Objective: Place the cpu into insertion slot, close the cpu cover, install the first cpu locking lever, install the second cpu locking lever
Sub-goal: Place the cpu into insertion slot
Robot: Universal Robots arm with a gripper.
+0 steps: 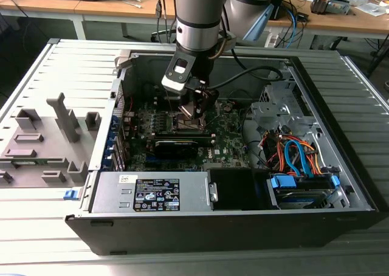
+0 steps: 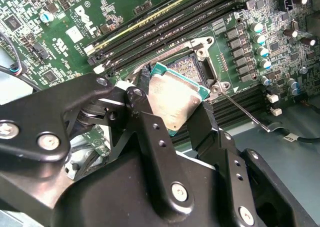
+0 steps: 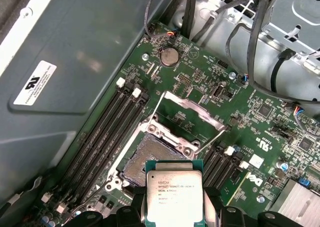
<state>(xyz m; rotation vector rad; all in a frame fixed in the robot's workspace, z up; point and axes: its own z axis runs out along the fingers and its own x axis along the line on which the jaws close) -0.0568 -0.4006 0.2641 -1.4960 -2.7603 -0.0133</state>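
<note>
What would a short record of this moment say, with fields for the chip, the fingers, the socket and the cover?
held item: flat square cpu with dull silver-grey metal top, held over the socket, not seated
fingers: black metal fingers shut on the cpu's edges
insertion slot: small square silver-rimmed insertion slot, empty
cpu cover: thin silvery metal-frame cpu cover, flipped open beside the slot
base: green motherboard

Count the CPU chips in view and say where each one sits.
1. The cpu is clamped in the gripper, held above the insertion slot, whose cpu cover stands open. Another could be hidden.
</note>
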